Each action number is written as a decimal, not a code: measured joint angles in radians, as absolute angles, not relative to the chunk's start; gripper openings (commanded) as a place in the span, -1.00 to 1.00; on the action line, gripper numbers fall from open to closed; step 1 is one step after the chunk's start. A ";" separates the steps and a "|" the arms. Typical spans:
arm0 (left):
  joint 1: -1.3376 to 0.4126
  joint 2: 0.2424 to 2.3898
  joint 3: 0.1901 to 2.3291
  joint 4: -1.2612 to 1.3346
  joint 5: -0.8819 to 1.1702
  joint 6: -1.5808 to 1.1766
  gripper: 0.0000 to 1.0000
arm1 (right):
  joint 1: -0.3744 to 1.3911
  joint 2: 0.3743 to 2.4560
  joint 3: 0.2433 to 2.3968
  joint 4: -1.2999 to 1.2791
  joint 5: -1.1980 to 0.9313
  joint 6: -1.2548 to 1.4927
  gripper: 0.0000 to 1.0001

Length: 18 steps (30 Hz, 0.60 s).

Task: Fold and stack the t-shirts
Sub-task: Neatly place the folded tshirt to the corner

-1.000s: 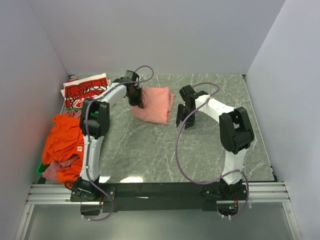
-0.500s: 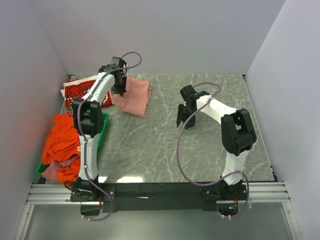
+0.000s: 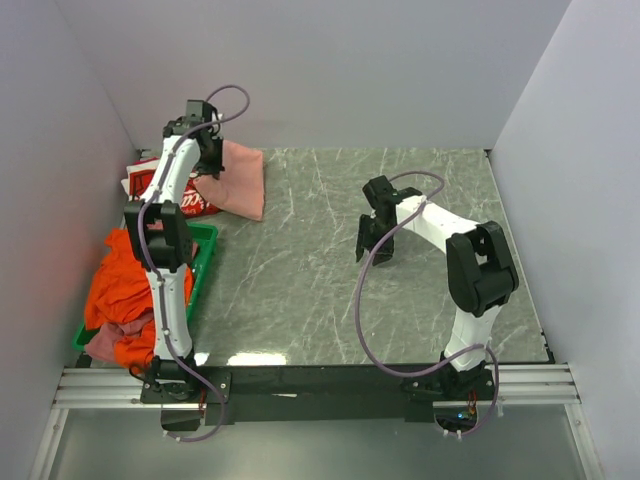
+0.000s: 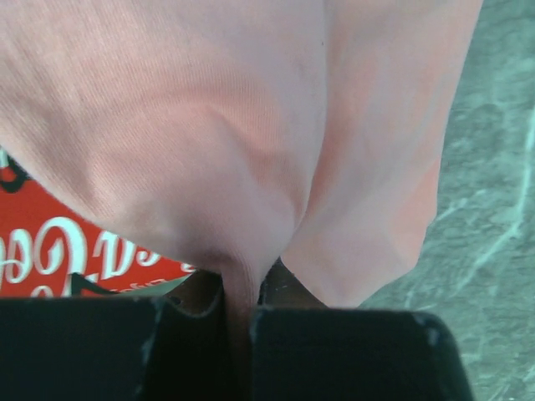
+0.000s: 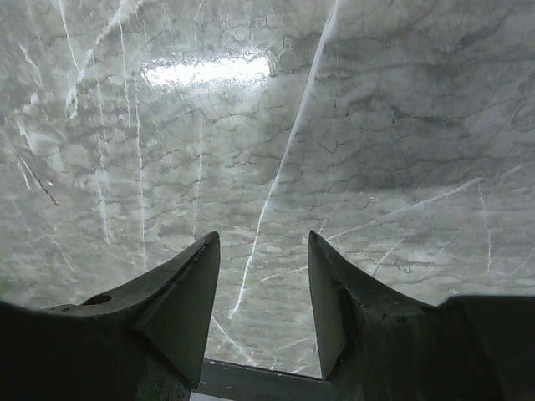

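Observation:
My left gripper (image 3: 206, 162) is shut on the folded salmon-pink t-shirt (image 3: 238, 180) and holds it at the back left, partly over the folded red Coca-Cola t-shirt (image 3: 152, 188). In the left wrist view the pink cloth (image 4: 251, 125) is pinched between my jaws, with the red print (image 4: 75, 251) below it. The orange t-shirt (image 3: 125, 285) and the mauve one (image 3: 102, 343) lie crumpled at the left. My right gripper (image 3: 376, 243) is open and empty over the marble, as the right wrist view (image 5: 261, 276) shows.
A green plastic crate (image 3: 205, 262) sits at the left under the orange and mauve shirts. White walls close the back and both sides. The marble table (image 3: 400, 310) stretches from the middle to the right.
My left gripper has carried the salmon-pink t-shirt from the table's middle to the back left, over the red shirt. My right gripper has shifted slightly nearer and stays open.

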<state>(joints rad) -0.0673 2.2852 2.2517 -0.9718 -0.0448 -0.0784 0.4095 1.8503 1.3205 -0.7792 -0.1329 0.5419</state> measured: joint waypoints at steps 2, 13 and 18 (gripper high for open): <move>-0.046 2.282 2.253 -0.974 -0.027 -0.068 -0.99 | 0.410 1.845 1.316 -0.781 -0.133 0.542 0.07; 0.023 2.240 2.293 -0.992 0.061 -0.056 -0.99 | 0.410 1.810 1.276 -0.778 -0.134 0.542 0.07; 0.065 2.208 2.308 -0.991 0.074 -0.056 -0.99 | 0.410 1.810 1.275 -0.778 -0.141 0.542 0.07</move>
<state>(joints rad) 0.0647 2.2078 2.3081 -0.9913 0.0742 -0.0559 0.4095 1.8103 1.2751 -0.7784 -0.1406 0.5415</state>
